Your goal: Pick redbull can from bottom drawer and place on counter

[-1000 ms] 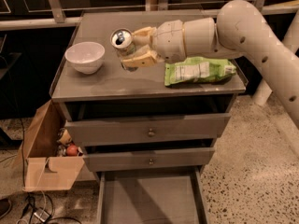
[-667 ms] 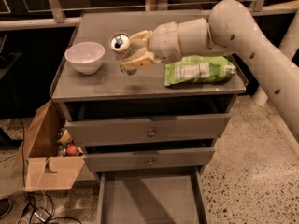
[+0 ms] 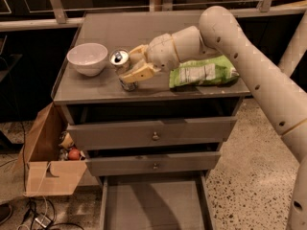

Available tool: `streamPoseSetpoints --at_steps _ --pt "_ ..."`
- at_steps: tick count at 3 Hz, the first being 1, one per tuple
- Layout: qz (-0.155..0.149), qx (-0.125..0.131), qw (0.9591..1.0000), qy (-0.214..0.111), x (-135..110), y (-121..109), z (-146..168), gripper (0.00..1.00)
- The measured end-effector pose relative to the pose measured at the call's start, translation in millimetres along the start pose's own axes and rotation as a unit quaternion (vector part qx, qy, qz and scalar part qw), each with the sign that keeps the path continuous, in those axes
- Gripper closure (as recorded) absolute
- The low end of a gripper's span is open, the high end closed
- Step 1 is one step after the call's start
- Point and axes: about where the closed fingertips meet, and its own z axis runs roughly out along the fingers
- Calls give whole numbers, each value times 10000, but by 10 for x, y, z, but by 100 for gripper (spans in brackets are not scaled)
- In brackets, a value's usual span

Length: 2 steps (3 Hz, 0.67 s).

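Gripper [image 3: 127, 65] clamped on redbull can [image 3: 119, 58], upright on counter [image 3: 144, 28].

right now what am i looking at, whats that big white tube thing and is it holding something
The big white tube is a robot arm. A single camera looks down on a grey drawer cabinet from its front. The arm's two-finger end effector is over the counter, the cabinet's flat top, with its fingers closed around a redbull can. The can's base looks to be at the counter surface. A white bowl and a green snack bag also sit there. The bottom drawer is pulled open. A cardboard box stands on the floor.
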Motion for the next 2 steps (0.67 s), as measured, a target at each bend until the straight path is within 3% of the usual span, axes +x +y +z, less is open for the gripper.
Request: streamPoseSetpoints --at_steps 1,2 --pt "116 -283 9995 37 68 27 81 100" --pt "195 -399 9990 12 39 6 99 100"
